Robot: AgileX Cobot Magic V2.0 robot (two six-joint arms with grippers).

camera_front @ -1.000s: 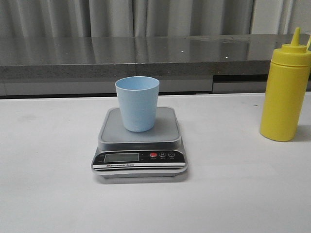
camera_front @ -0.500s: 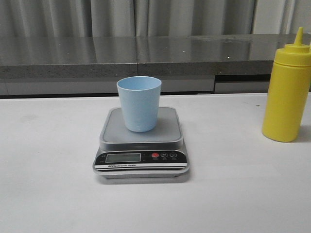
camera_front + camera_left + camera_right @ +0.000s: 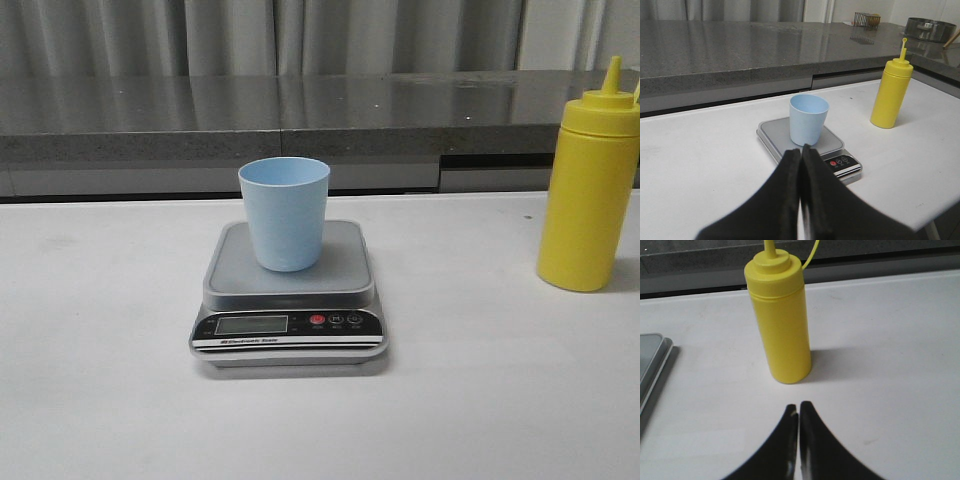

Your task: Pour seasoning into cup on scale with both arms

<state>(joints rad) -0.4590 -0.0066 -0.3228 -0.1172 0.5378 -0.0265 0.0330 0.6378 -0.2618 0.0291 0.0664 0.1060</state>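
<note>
The cup (image 3: 285, 213) stands upright on the scale (image 3: 288, 295) mid-table (image 3: 100, 400); the bottle (image 3: 587, 190) stands near the right edge. The left gripper (image 3: 801, 152) and right gripper (image 3: 799, 412) hang with jaws pressed together, empty.

I'm looking at a kitchen-style test bench, white table (image 3: 100, 400) up front, long grey stone counter (image 3: 300, 115) behind, grey curtains (image 3: 230, 35) beyond, metal bowl (image 3: 932, 27) and wire basket (image 3: 867, 19) on a side counter
</note>
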